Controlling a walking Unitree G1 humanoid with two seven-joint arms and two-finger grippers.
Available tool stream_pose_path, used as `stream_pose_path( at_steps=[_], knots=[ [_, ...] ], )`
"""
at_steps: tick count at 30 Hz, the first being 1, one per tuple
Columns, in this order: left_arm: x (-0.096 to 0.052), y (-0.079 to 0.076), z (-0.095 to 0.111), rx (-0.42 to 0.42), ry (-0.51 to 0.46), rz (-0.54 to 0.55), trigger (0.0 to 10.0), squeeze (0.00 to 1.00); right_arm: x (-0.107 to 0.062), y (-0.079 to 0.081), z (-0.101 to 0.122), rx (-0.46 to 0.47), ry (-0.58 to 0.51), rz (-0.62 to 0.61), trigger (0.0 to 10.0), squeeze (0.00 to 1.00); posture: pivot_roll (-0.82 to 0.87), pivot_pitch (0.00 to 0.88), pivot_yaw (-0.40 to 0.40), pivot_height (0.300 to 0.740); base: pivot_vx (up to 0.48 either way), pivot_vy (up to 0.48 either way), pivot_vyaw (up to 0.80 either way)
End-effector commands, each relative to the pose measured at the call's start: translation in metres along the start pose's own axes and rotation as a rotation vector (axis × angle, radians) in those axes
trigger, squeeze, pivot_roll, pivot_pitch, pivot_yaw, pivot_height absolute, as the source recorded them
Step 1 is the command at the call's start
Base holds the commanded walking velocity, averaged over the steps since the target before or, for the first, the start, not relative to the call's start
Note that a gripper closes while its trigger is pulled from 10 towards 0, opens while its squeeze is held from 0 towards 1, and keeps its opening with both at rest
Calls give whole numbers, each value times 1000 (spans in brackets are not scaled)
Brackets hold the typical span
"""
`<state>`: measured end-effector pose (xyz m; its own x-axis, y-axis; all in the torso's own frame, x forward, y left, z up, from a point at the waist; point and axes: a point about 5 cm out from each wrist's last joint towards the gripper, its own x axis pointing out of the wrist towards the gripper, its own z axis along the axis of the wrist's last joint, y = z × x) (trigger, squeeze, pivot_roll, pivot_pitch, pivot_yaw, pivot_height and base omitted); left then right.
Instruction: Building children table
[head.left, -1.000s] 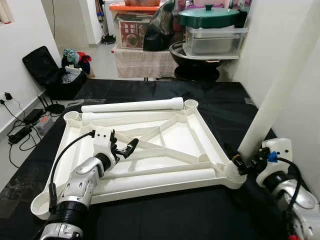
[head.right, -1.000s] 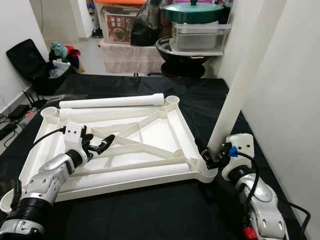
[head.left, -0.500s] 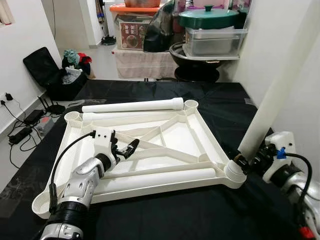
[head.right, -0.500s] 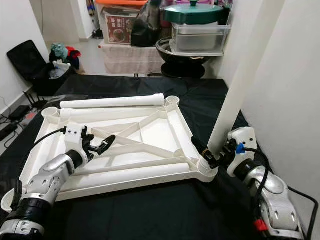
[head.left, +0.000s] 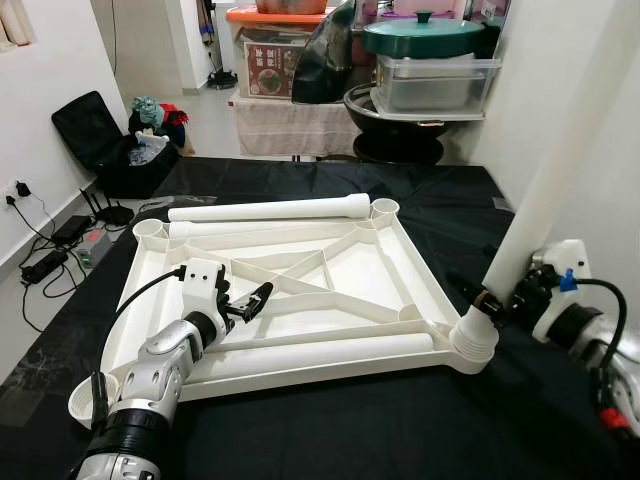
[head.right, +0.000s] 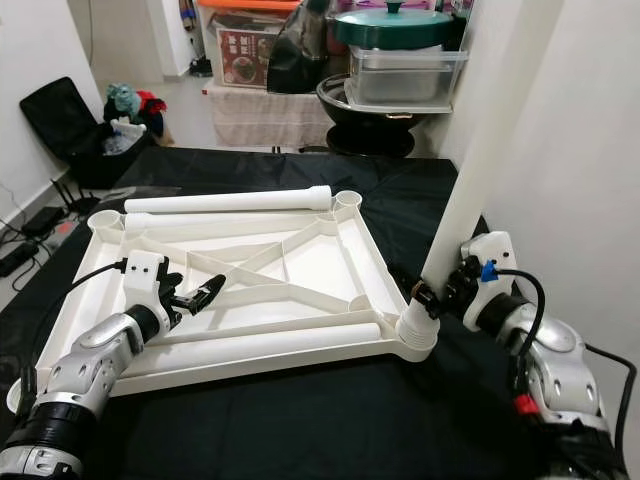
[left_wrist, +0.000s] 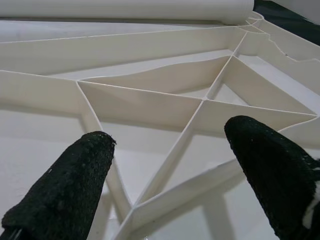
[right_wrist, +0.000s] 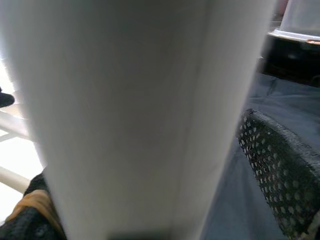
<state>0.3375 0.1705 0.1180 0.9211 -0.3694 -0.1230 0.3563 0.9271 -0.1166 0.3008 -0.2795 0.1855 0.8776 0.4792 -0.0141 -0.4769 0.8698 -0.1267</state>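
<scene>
The white plastic tabletop (head.left: 360, 275) lies upside down on a black cloth, its ribs facing up. One white table leg (head.left: 560, 160) stands nearly upright in the near right corner socket (head.left: 474, 340). My right gripper (head.left: 497, 300) is open around this leg just above the socket; in the right wrist view the leg (right_wrist: 130, 110) sits between the black fingers (right_wrist: 280, 175). My left gripper (head.left: 252, 300) hovers open over the ribs on the left side, with nothing between its fingers (left_wrist: 65, 185). A second leg (head.left: 270, 210) lies along the far edge and a third (head.left: 330, 352) lies across the near side.
A white wall (head.left: 600, 120) stands close on the right behind the upright leg. A rack with storage boxes (head.left: 275, 60), a green-lidded pot (head.left: 420, 35) and a black pan is at the back. A black bag (head.left: 100, 140) and cables (head.left: 50, 250) lie on the floor at left.
My right arm has risen and swung right, its gripper now higher at the leg's base. The left gripper has sunk a little toward the ribs. The camera has shifted slightly.
</scene>
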Motion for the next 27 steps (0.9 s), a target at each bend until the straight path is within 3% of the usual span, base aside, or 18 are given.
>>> stream_pose_path(
  at_steps=[1, 22, 23, 24, 25, 26, 27],
  knots=[
    [-4, 4, -1, 16, 14, 11, 10000, 0, 5, 1, 2, -10, -5, 24, 10000, 0, 59, 0, -48, 740, 0, 0, 0],
    [-5, 5, -1, 26, 19, 4, 10000, 0, 1, 1, -2, 11, -28, 187, 10000, 0, 61, 0, -41, 740, 0, 0, 0],
    [-5, 5, -1, 26, 20, 2, 10000, 0, 1, 0, -1, 10, -32, 185, 8706, 0, 63, 0, -41, 740, 0, 0, 0],
    [-5, 5, -1, 26, 20, 2, 10000, 0, 1, 0, -1, 10, -32, 185, 8706, 0, 63, 0, -41, 740, 0, 0, 0],
    [-5, 5, -1, 27, 21, 2, 10000, 0, 1, -3, -1, 11, -36, 180, 4588, 0, 65, 0, -43, 740, 0, 0, 0],
    [-5, 5, -1, 27, 22, 2, 10000, 0, 1, -4, -1, 11, -39, 175, 3098, 0, 65, 0, -43, 740, 0, 0, 0],
    [-5, 5, -1, 27, 22, 2, 10000, 0, 1, -4, -1, 11, -39, 175, 3098, 0, 65, 0, -43, 740, 0, 0, 0]
  ],
)
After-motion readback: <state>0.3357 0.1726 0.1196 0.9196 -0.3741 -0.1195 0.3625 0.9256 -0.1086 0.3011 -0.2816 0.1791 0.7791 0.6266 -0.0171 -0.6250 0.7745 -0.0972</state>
